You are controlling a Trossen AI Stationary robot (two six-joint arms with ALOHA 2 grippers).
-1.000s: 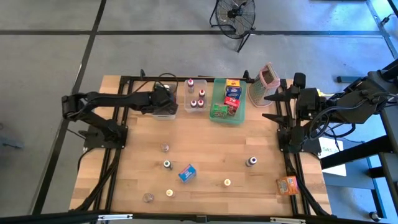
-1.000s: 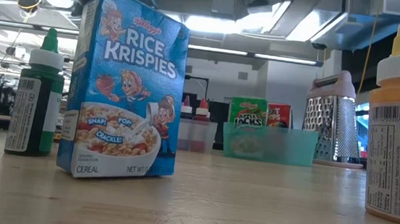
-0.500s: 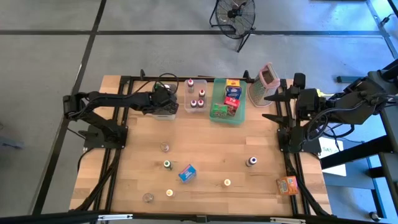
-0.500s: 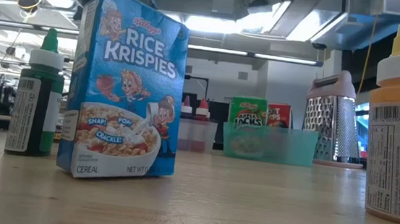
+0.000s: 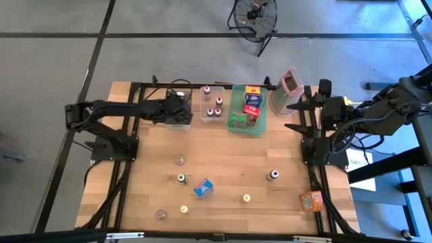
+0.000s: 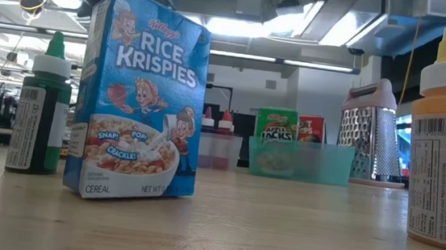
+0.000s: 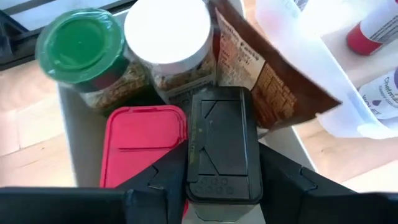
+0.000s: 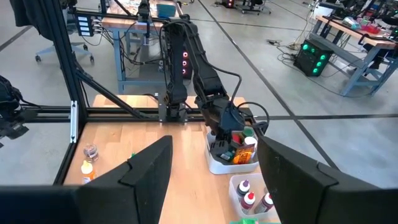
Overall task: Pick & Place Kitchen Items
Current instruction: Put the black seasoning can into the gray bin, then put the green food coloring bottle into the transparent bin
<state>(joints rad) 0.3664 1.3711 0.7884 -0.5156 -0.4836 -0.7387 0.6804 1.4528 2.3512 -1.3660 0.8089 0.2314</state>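
The left pincer (image 7: 221, 180) is seen over the white plastic bin (image 5: 177, 116) at the far side of the wooden table (image 5: 223, 152). A black flip-top jar (image 7: 222, 146) stands between its fingers; whether it is gripped cannot be told. Beside this jar in the bin are found a red-lidded jar (image 7: 144, 140), a green-lidded jar (image 7: 81, 46), a white-lidded jar (image 7: 168, 31) and a brown packet (image 7: 261, 74). The right pincer (image 8: 211, 174) is held open above the table's right edge, well apart from the bin. A blue cereal box (image 5: 202, 187) is standing nearer the table's front.
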